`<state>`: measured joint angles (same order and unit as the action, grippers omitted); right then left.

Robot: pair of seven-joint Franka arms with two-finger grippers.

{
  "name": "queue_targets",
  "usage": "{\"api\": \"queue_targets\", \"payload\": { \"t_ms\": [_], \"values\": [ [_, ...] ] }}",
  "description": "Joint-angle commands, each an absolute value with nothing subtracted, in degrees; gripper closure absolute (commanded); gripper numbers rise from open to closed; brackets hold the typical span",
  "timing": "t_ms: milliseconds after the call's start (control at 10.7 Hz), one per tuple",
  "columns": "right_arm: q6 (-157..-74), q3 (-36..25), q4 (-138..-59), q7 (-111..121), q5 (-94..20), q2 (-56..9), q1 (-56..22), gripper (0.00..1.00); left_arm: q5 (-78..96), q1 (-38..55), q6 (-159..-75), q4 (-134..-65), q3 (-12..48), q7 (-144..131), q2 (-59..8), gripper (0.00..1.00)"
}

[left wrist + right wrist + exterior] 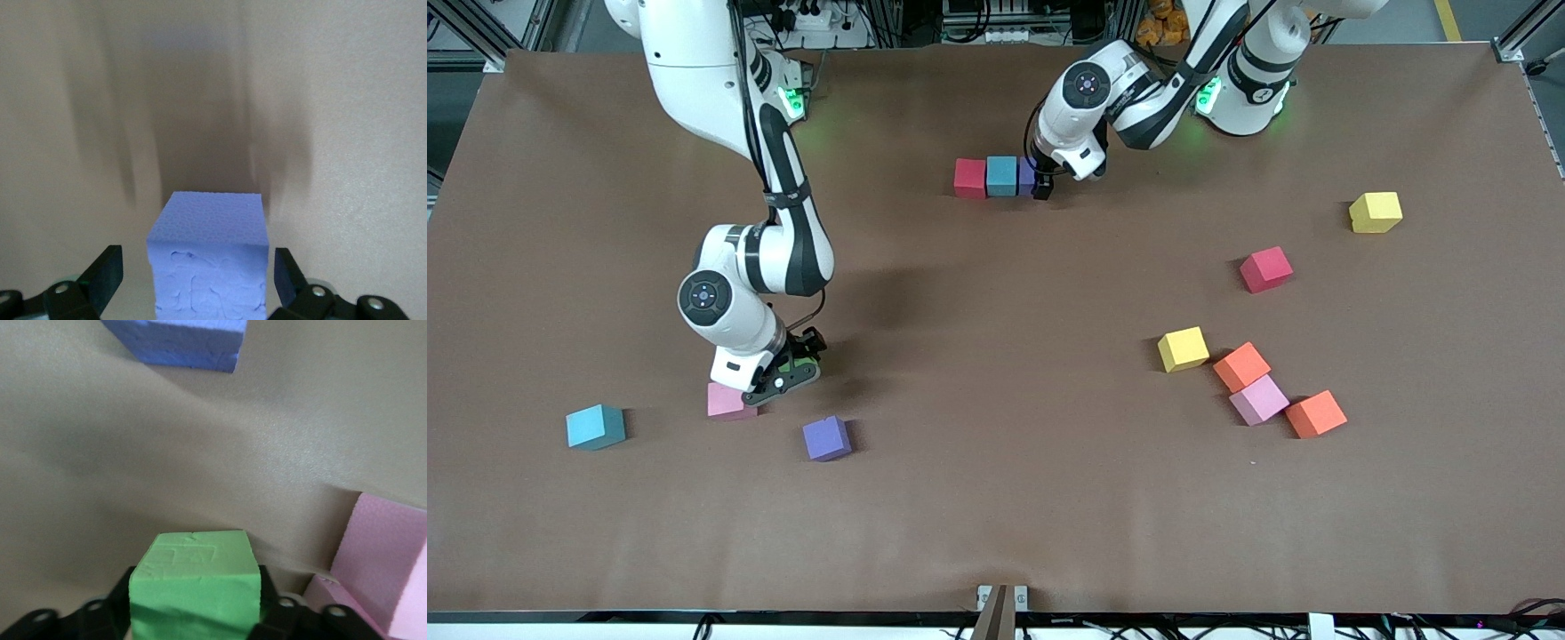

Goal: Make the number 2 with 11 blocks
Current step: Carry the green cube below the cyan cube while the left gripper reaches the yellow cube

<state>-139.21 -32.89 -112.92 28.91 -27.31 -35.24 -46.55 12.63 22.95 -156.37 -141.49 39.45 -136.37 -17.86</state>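
The number 2 shows as one row of three blocks: red (969, 178), light blue (1002, 176) and purple (1027, 175). My left gripper (1040, 184) is down around that purple block (210, 260), open, with a gap on each side of it between block and fingers (107, 267). My right gripper (787, 375) is low over the table at the right arm's end, closing on a green block (197, 570). A pink block (727, 400) lies right beside it, also seen in the right wrist view (387, 560).
Loose near the right gripper are a light blue block (596, 427) and a purple block (827, 438). Toward the left arm's end lie two yellow blocks (1376, 212) (1184, 348), a red one (1265, 269), two orange (1241, 366) (1316, 414) and a pink (1259, 399).
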Motion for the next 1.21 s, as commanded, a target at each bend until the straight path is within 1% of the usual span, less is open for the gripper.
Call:
{"api": "queue_targets", "payload": {
  "t_ms": [0,93,187,374,560,654,747,1027,1121],
  "values": [
    [-138.52,-32.70,-112.68,30.50,-29.00,-34.55,-46.58,0.70,11.51,22.50,-153.64,-141.07,39.55,-135.79,-16.00,0.00],
    [-137.38,-32.70,-111.63,30.41,-29.00,-34.37,-46.67,0.77,11.51,22.41,-152.33,-140.72,39.55,-134.75,-15.65,0.00],
    [-136.42,-32.70,-110.66,30.24,-29.00,-34.10,-46.84,0.81,11.51,22.06,-151.18,-140.28,39.55,-133.87,-15.47,0.00],
    [-134.92,-32.70,-110.30,29.62,-29.18,-32.79,-47.90,0.82,11.51,21.97,-149.69,-139.75,39.46,-133.77,-15.03,0.00],
    [-134.91,-32.70,-110.30,24.65,-29.27,-31.38,-50.17,0.82,11.51,20.75,-145.83,-137.12,39.46,-132.20,-15.03,0.00],
    [-134.30,-32.70,-110.48,21.39,-29.27,-30.51,-51.84,0.82,11.51,18.74,-142.59,-135.20,39.46,-129.93,-14.94,0.00],
    [-132.90,-32.78,-110.39,17.53,-29.27,-30.15,-53.51,0.82,11.51,16.20,-137.69,-132.04,39.46,-125.29,-14.94,0.00],
    [-132.80,-32.78,-110.57,9.08,-29.27,-29.18,-57.38,0.82,9.42,8.37,-123.35,-121.68,39.20,-111.32,-15.64,0.00],
    [-132.80,-32.78,-110.57,4.79,-29.27,-29.01,-59.48,0.82,7.84,5.13,-120.87,-119.12,39.20,-107.44,-16.17,0.00]
  ]
}}
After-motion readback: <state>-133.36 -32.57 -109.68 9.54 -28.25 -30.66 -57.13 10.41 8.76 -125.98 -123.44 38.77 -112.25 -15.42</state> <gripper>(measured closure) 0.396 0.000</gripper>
